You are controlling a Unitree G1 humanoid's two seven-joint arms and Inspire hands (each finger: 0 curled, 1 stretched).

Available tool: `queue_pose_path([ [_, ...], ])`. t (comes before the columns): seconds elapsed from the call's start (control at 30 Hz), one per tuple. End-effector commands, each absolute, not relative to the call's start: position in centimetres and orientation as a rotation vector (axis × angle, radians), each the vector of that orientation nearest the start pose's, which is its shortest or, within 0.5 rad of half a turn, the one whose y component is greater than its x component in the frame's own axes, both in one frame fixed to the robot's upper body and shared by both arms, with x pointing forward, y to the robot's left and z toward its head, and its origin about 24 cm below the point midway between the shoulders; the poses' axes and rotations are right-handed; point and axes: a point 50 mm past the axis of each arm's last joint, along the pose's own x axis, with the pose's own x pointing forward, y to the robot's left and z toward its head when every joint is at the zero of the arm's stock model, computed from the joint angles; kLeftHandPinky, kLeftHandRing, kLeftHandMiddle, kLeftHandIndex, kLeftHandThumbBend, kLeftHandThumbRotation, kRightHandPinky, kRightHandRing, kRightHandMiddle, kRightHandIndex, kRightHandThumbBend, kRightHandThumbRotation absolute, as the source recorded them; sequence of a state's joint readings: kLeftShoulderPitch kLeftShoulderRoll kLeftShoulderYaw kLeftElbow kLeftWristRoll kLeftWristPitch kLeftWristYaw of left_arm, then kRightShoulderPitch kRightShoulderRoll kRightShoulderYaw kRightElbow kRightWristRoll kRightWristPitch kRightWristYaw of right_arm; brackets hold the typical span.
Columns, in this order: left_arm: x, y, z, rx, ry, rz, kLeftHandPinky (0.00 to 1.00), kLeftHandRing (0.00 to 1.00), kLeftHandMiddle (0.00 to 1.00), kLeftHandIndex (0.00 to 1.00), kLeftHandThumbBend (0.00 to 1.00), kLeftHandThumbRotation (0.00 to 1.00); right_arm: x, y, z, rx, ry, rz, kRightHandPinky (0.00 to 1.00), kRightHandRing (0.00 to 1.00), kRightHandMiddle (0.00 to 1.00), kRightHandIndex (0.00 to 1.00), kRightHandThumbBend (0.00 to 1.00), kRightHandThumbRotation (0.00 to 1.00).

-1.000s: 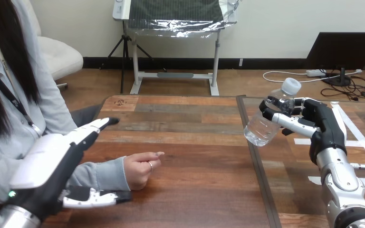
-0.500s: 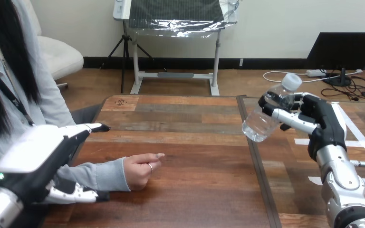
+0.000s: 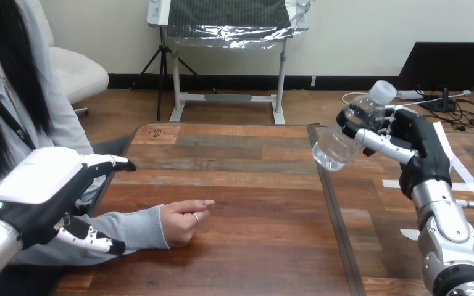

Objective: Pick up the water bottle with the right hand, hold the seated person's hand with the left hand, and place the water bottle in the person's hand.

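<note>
A clear plastic water bottle [image 3: 340,137] with a white cap hangs tilted above the table's right part, cap up and to the right. My right hand [image 3: 417,145] is shut on it, fingers wrapped round its upper body. The person's hand [image 3: 184,219] rests on the wooden table [image 3: 253,179] left of centre, loosely curled, its grey sleeve running off to the left. My left hand [image 3: 40,188] hovers at the lower left over that sleeve, open, with straight fingers pointing right and the thumb lying in front of the forearm. It stands apart from the person's hand.
The person sits at the table's left side. A seam [image 3: 335,209] splits the tabletop, and white tape strips [image 3: 466,179] mark the right part under my right arm. Bare wood lies between the person's hand and the bottle.
My left hand has drawn back to the left and lowered along the person's sleeve. My right hand has lifted the bottle a little higher and tilted it further.
</note>
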State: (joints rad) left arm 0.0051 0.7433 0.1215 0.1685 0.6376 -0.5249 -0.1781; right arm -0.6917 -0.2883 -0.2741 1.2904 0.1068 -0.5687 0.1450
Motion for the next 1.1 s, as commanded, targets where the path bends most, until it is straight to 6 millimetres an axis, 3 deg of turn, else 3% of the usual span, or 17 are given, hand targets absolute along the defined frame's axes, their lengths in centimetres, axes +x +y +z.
queue_pose_path([
  [0.0,25.7,27.8,9.5,1.422,-0.159,-0.376,0.73,0.76,0.76,0.76,1.00,0.26,35.9,-23.8,7.7,-0.004,-0.199,-0.116,0.31,0.37,0.43,0.44,0.76,0.00],
  [1.07,28.3,29.0,6.5,1.406,0.011,-0.439,0.60,0.64,0.68,0.70,1.00,0.26,35.1,-23.6,8.5,0.040,-0.331,-0.034,0.30,0.37,0.43,0.43,0.74,0.00],
])
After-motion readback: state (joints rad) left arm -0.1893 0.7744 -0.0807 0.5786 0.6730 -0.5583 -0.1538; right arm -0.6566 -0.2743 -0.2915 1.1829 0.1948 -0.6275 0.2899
